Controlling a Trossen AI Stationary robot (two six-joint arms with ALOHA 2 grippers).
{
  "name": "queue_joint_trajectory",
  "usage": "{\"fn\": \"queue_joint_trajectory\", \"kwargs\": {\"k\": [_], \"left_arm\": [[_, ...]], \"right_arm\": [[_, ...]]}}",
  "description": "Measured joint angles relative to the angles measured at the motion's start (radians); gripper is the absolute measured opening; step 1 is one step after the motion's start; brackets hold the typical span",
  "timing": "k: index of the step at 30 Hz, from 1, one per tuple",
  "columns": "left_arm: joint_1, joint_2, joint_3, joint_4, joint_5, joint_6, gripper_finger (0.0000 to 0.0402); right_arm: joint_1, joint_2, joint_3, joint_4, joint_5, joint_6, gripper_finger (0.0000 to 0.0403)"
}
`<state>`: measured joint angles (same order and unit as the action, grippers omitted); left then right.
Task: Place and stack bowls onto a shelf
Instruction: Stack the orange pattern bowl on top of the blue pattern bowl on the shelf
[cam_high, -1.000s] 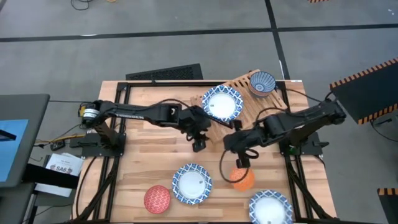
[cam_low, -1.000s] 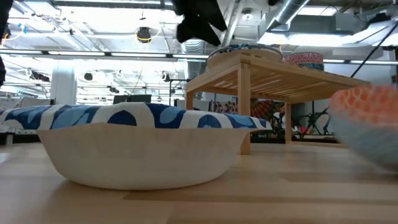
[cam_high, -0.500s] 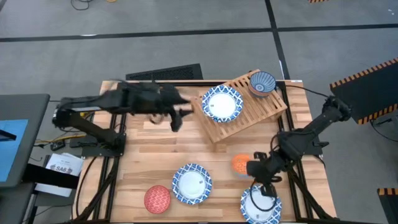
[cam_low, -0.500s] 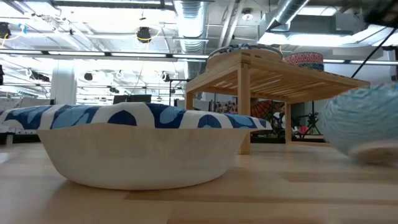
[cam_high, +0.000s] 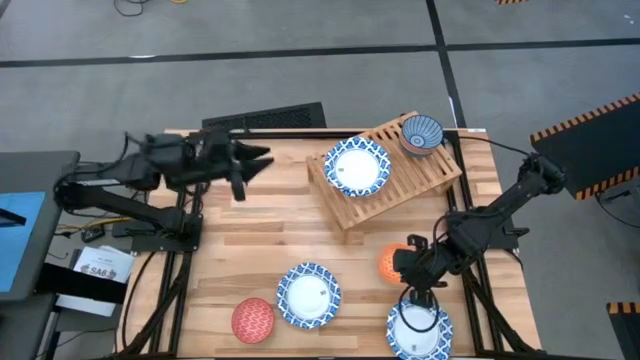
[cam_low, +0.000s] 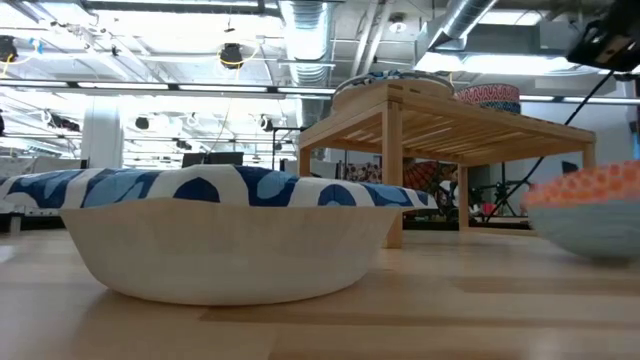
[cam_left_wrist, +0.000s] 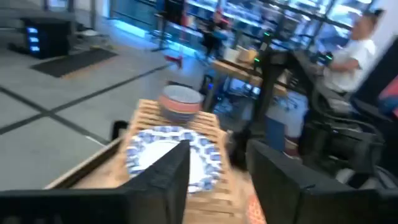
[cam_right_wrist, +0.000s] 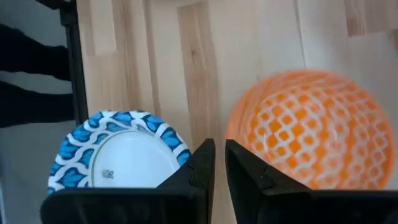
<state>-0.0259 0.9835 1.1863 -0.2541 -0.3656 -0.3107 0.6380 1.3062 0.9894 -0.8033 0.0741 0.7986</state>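
High view: two bowls already sit on the shelf (cam_high: 395, 180) — a wide blue-and-white bowl (cam_high: 356, 166) and a small blue-grey bowl (cam_high: 422, 132). Four wait on the table. The orange bowl (cam_high: 391, 262) lies just beside the right gripper (cam_high: 415, 283), fingers narrowly parted, holding nothing. Left gripper (cam_high: 250, 160) hovers far left — empty, fingers apart.

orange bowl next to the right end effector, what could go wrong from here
The right end effector hangs between the orange bowl and a blue-and-white bowl, so a careless move could knock either. The orange bowl looks upright, so stacking it on the shelf needs no flip.
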Motion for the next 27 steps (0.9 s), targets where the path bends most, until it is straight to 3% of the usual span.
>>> {"fn": "queue_joint_trajectory", "kwargs": {"k": [4,6,14,18,24,27], "left_arm": [[-0.01,-0.017,-0.121,0.065,0.002,-0.003,0.0045],[-0.015,-0.051,-0.169,0.181,0.004,-0.019,0.0013],[-0.041,-0.095,-0.368,0.436,-0.01,-0.051,0.0],[-0.041,-0.102,-0.411,0.503,-0.015,-0.066,0.0],[-0.042,-0.102,-0.419,0.505,-0.006,-0.068,0.0],[-0.042,-0.098,-0.422,0.491,-0.004,-0.067,0.0]], "right_arm": [[-0.011,-0.007,0.001,0.006,0.0,0.005,0.0066],[-0.012,-0.018,0.001,-0.006,0.0,0.024,0.0067],[-0.023,-0.091,-0.004,-0.149,0.05,0.243,0.0085],[-0.01,-0.169,-0.072,-0.228,0.063,0.429,0.0132],[0.037,-0.331,-0.24,-0.157,0.062,0.741,0.022],[0.052,-0.375,-0.296,-0.157,0.063,0.852,0.0243]]}}
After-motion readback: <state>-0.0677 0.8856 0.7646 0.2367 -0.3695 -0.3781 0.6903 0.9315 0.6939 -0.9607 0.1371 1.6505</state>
